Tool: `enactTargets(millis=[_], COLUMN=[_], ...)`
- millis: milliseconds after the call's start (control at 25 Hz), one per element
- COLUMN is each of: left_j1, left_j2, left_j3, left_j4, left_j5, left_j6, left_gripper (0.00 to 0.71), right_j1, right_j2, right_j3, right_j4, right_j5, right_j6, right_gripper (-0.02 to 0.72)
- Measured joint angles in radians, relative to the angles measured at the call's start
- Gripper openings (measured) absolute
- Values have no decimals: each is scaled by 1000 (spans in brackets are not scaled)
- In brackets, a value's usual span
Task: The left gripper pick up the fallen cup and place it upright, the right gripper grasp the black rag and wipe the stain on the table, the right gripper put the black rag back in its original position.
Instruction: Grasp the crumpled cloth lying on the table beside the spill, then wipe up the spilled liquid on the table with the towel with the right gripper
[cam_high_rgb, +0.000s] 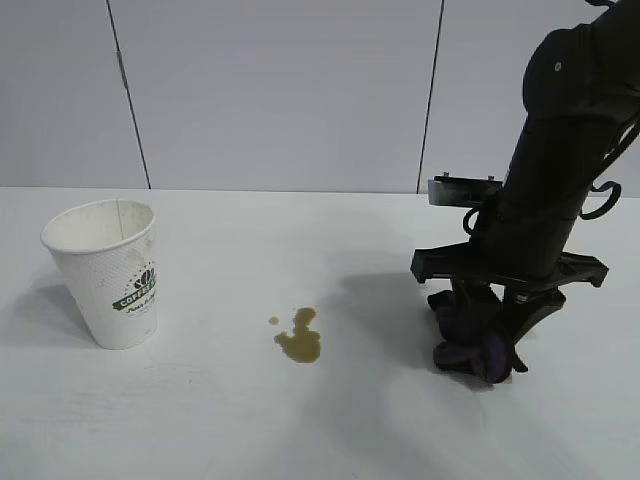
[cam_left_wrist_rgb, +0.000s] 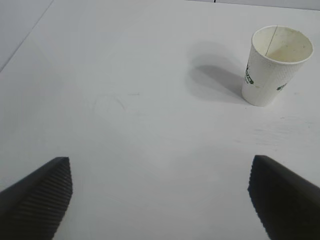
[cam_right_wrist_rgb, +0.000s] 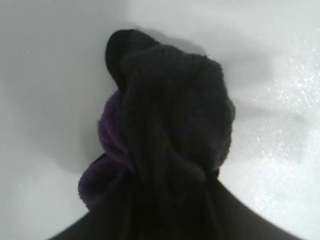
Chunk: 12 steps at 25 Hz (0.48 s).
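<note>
The white paper cup (cam_high_rgb: 112, 275) stands upright at the left of the table (cam_high_rgb: 250, 430). In the left wrist view the cup (cam_left_wrist_rgb: 274, 67) is some way beyond my left gripper (cam_left_wrist_rgb: 160, 182), which is open over bare tabletop with nothing between its fingers. A brownish stain (cam_high_rgb: 300, 338) with a tiny droplet beside it lies near the table's middle. At the right, my right gripper (cam_high_rgb: 492, 358) points down, its fingers closed around the black rag (cam_high_rgb: 468, 345). The rag (cam_right_wrist_rgb: 170, 110), black with purple folds, bunches out from between the fingers of the right gripper (cam_right_wrist_rgb: 165, 182) and rests on the table.
A grey panelled wall (cam_high_rgb: 280, 90) runs behind the table's far edge. Open tabletop lies between the cup, the stain and the rag. The left arm does not show in the exterior view.
</note>
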Motion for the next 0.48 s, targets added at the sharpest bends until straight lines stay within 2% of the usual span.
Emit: enactTargets(millis=[120,240,480], left_j1=[0,0,0], left_j2=[0,0,0], left_j3=[0,0,0], left_j4=[0,0,0], left_j5=[0,0,0], left_j6=[-1,-1,-1], left_gripper=[689,689,689], right_j1=[0,0,26], right_j2=[-11,-57,-193], right_j3=[0,-8,-77], right_j4=[5,51,219], right_j5=[0,8,14], right_j6=[0,-7,-81], right_gripper=[125,125,125])
